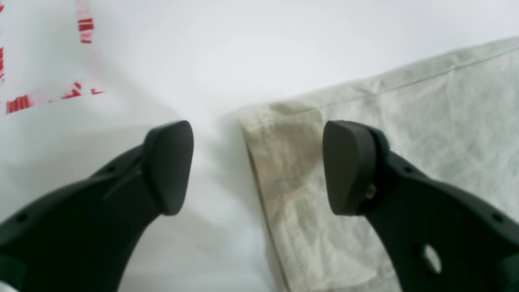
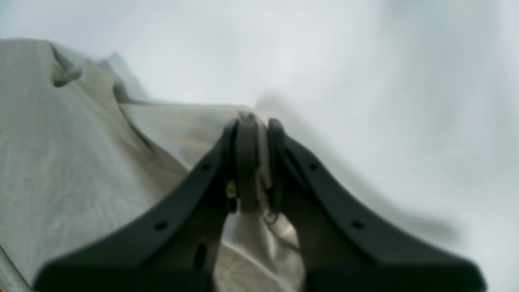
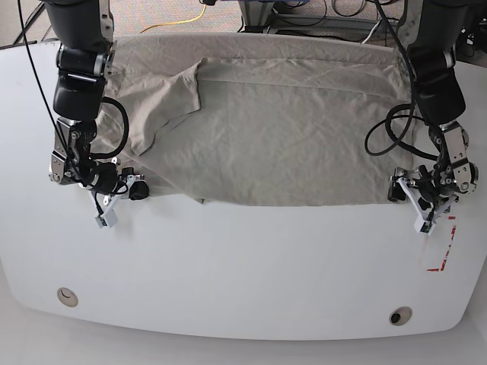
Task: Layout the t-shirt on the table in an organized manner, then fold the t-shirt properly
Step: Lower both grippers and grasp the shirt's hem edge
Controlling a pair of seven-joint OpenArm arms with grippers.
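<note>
With the right gripper pinching the t-shirt at nine o'clock and the left gripper gaping empty at three, a one-sided pull could skew the cloth.

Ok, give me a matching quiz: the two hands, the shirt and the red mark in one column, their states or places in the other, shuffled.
1. left hand
2. right hand
3. shirt
4. red mark

a. shut on cloth
b. spread over the table's far half
c. open, astride a shirt corner
d. on the table beside the left hand

Pairs: 1-c, 2-a, 3-b, 4-d
</note>
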